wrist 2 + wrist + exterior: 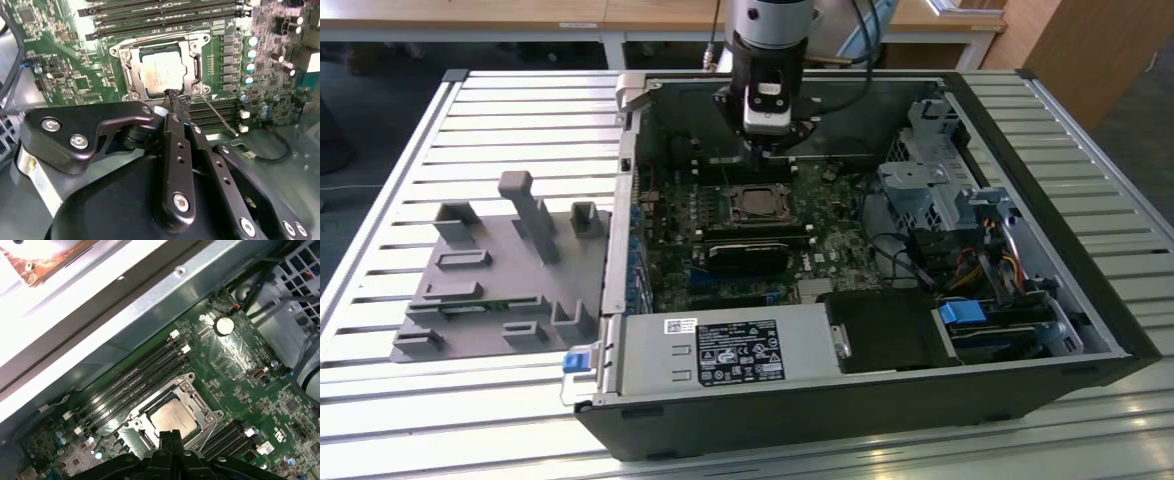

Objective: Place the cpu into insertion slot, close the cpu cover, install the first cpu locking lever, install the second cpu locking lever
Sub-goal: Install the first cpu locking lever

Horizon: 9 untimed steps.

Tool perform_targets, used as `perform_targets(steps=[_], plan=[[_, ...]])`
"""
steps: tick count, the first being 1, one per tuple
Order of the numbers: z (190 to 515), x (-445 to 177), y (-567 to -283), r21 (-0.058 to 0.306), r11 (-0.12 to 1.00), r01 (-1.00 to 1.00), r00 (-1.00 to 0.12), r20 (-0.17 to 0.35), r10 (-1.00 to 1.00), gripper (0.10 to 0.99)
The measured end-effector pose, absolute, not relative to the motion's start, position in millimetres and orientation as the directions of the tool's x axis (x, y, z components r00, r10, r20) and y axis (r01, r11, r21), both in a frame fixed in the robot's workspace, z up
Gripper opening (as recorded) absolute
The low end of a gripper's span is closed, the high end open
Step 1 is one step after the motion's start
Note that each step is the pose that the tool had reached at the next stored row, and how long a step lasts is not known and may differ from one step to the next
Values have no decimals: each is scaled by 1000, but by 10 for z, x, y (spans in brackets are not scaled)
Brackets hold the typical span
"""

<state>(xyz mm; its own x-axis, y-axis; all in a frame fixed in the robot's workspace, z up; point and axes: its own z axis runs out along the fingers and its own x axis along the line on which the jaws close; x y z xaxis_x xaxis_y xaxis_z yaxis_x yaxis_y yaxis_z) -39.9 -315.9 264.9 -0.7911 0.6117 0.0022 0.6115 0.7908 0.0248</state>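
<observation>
Grey-brown cpu [161, 72] sits in the insertion slot [133, 75], with the cpu cover [194, 62] lying flat around it. We see our gripper [175, 97] pinched closed on nothing, tips at the slot's far side.

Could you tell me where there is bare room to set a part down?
Bare slatted metal table beyond the grey plastic fixture, at the exterior view's left of the open black computer case. Inside the case it is crowded.
</observation>
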Motion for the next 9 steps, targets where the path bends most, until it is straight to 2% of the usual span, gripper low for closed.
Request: perform_targets(steps=[9], plan=[[2648,-399,-3159,25,863,504,-864,2,504,114]])
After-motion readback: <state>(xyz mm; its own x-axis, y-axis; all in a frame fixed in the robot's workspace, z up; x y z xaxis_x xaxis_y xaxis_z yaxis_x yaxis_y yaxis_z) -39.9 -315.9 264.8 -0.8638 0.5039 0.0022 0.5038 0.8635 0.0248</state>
